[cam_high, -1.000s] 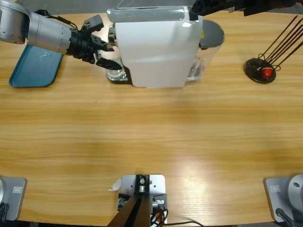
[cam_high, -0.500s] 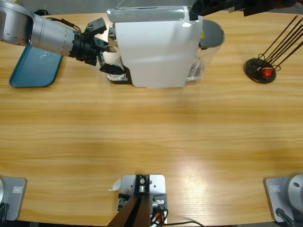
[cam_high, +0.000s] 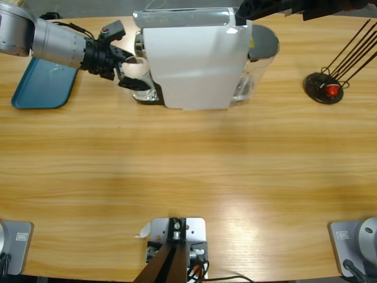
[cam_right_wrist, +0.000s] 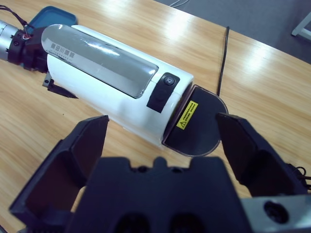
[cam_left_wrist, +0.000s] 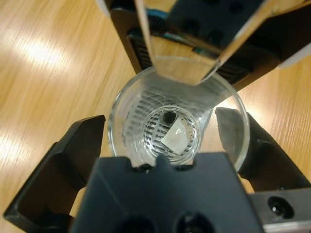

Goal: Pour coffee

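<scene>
The left gripper (cam_left_wrist: 167, 145), jaws spread, straddles the glass tumbler (cam_left_wrist: 179, 121) under the machine's spout (cam_left_wrist: 194, 43); backing away comes next.

We are seeing bright, even overhead light glaring in pale patches on the tabletop (cam_high: 235, 194); the left gripper (cam_left_wrist: 160, 131) is blurring close to the lens.

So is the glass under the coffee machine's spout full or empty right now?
Empty, as far as shows: the left wrist view looks straight down through the glass tumbler to the drip grate beneath, with no brown liquid visible.
</scene>
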`<state>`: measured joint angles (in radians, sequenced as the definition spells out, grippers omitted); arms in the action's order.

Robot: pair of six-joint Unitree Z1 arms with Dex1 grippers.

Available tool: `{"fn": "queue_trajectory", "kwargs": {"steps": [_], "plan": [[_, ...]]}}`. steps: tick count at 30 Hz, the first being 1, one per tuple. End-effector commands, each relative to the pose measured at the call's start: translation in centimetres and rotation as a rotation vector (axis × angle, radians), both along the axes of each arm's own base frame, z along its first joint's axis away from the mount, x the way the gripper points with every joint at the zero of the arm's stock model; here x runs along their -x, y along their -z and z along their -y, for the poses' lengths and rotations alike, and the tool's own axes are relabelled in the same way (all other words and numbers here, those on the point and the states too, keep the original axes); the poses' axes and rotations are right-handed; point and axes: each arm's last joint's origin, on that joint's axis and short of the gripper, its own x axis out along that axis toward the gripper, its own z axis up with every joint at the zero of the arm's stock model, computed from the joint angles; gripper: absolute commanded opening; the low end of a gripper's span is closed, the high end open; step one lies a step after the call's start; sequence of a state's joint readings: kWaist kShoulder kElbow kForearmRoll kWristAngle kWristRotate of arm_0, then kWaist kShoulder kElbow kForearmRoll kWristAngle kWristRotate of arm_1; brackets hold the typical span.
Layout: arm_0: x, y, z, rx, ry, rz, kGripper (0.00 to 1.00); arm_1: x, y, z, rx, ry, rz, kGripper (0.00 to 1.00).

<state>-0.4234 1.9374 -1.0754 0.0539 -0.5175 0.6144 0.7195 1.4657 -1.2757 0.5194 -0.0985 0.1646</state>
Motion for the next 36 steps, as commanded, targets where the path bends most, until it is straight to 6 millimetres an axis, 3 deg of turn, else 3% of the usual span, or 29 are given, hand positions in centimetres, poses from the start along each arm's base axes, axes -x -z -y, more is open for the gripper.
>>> {"fn": "queue_trajectory", "kwargs": {"steps": [1,12,19,21,25,26,30,36], "plan": [[2.3,-0.4,-1.4,0.009,-0.005,-0.035,0.996,-0.5,0.4,0.0,0.037,-0.007,-0.025,1.000],[6.2,-2.4,-3.4,0.006,-0.034,-0.003,0.996,-1.3,-1.9,-0.6,0.106,-0.053,-0.009,1.000],[7.4,-3.3,-5.6,-0.066,-0.192,0.032,0.996,-3.9,-3.8,-3.0,0.145,-0.105,-0.031,0.963],[8.2,-3.8,-6.1,-0.063,-0.269,0.015,0.996,-4.6,-4.3,-3.4,0.141,-0.114,-0.032,0.833],[10.7,-4.7,-6.8,-0.011,-0.440,-0.114,0.996,-6.1,-5.0,-3.7,0.172,-0.129,-0.055,0.107],[11.3,-4.8,-7.0,-0.003,-0.455,-0.130,0.996,-6.6,-5.1,-3.6,0.178,-0.119,-0.063,0.011],[13.0,-4.5,-7.3,0.019,-0.495,-0.183,0.996,-8.1,-4.6,-2.3,0.185,-0.083,-0.091,0.000],[12.5,-3.8,-6.7,0.007,-0.493,-0.214,0.996,-10.1,-2.1,-3.3,0.148,-0.138,-0.192,0.000]]}}
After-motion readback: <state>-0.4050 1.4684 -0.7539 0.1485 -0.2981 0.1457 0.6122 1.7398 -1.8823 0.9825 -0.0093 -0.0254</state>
